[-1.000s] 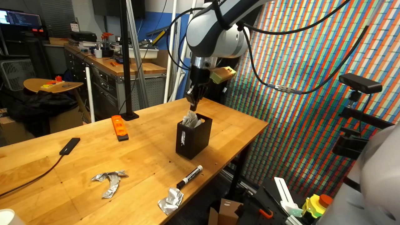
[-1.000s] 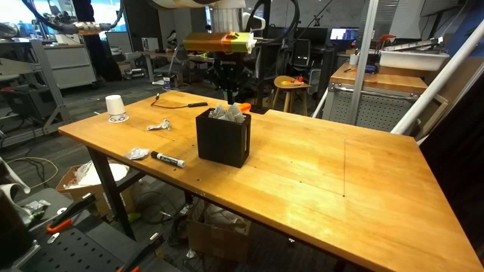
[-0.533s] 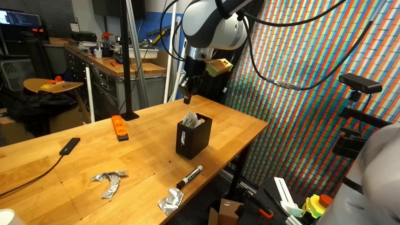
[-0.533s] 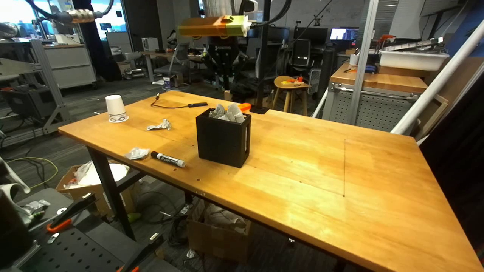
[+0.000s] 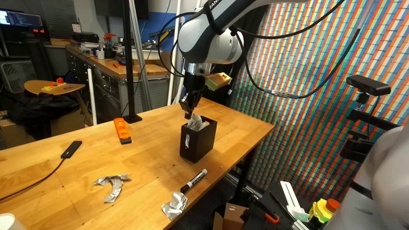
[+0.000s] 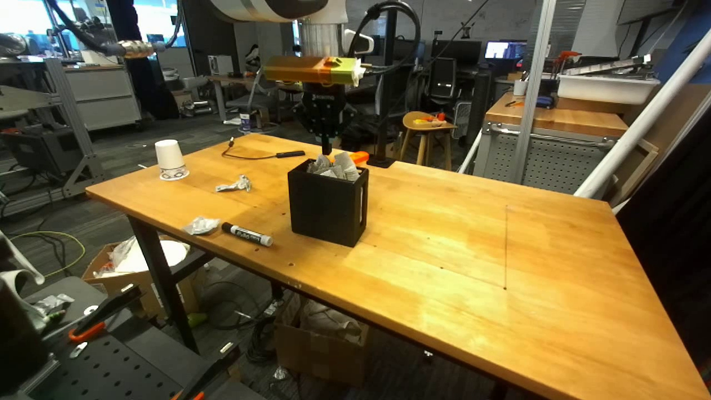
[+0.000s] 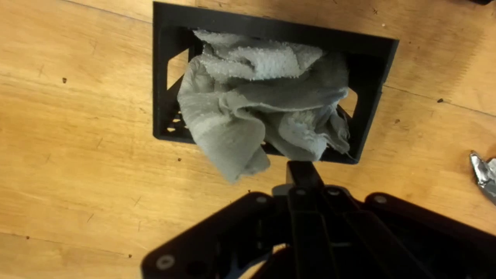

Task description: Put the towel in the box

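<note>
The fingers (image 7: 305,174) are pressed together, seemingly holding nothing, just by the towel (image 7: 228,124), which sits bunched in the box (image 6: 322,206), one fold jutting out. Ease that fold inward, then press straight down, keeping off the box's edges; the marker (image 6: 247,234) lies apart on the surface (image 6: 472,239), so there seems room to back away.

In an exterior view, windows (image 6: 155,14) far behind the end effector (image 6: 326,149) burn out nearly to white, while pale glare washes the desk (image 6: 433,325) in front of it. In the wrist view the end effector is dark and soft-edged, the desk beneath it warmly lit.
</note>
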